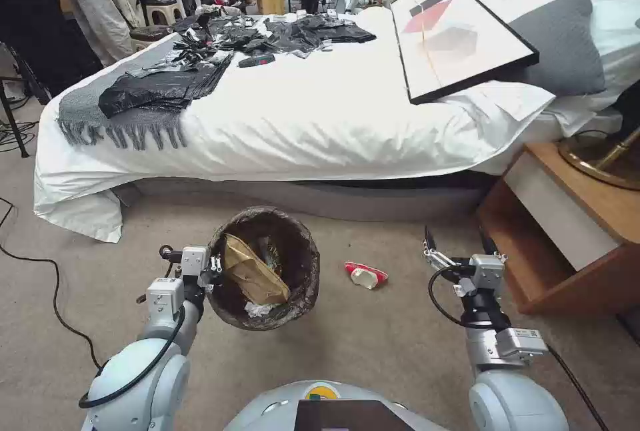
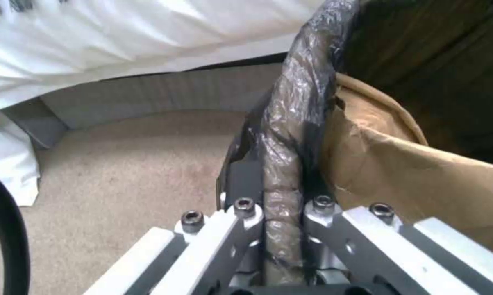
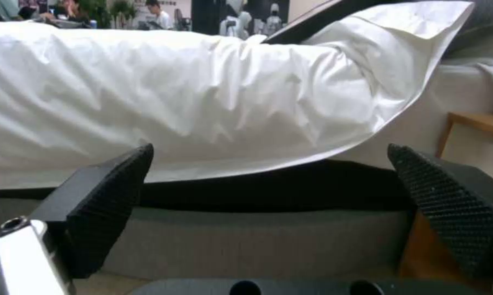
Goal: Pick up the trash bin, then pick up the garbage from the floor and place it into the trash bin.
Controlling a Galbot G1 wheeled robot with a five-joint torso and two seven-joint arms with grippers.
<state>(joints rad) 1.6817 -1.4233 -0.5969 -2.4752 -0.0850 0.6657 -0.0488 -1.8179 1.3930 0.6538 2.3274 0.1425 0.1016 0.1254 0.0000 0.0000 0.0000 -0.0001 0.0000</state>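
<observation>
Left end effector (image 1: 212, 269) is clamped on the bag-lined rim of the trash bin (image 1: 265, 269), holding it off the carpet (image 1: 373, 351) in front of the bed (image 1: 300, 117). The left wrist view confirms the rim pinched between both fingers (image 2: 246, 213).

Right end effector (image 1: 460, 244) hangs spread wide and empty above the carpet, beside the wooden nightstand (image 1: 567, 231).

Risks:
- The bin is held by one rim point only and tilts; the slick liner could slide in the grip, and the bin may swing or drop.
- The tilt could spill its contents.
- A reach toward the crushed red-white paper cup (image 1: 365, 275), lying just right of the bin, could knock the bin.

Bin contents: a brown paper bag (image 1: 253, 274) standing against the near wall, with white tissue (image 1: 259, 309) and small scraps beneath.
</observation>
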